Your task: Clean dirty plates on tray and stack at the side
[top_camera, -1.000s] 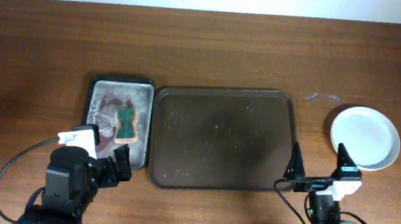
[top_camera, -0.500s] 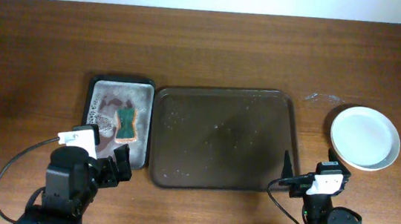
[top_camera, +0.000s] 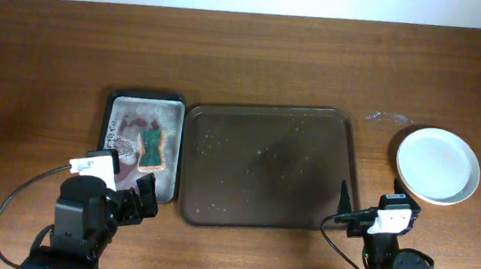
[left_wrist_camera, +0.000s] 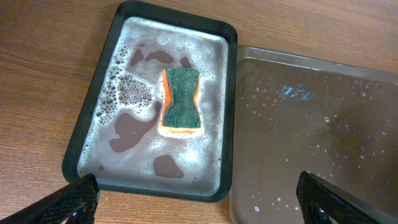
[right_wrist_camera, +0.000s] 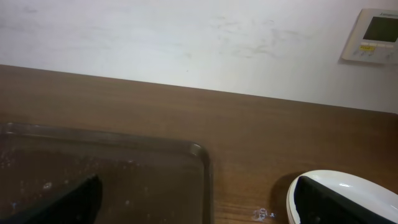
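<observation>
Clearly the white plate [top_camera: 438,165] lies ahead and right of the right gripper [right_wrist_camera: 198,202], the nearer arm; both it and the left gripper [left_wrist_camera: 198,198] gape empty.

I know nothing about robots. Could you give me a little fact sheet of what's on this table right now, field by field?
surface: wooden table
large tray: brown, mid-table, wet and speckled with droplets, no plate on it
small tray: black, just left of the large tray, holding soapy water
sponge: green top, orange underside, lying in the small tray
plate: white, on the table right of the large tray
left end effector: open, holding nothing, near the small tray
right end effector: open, holding nothing, between large tray and plate
</observation>
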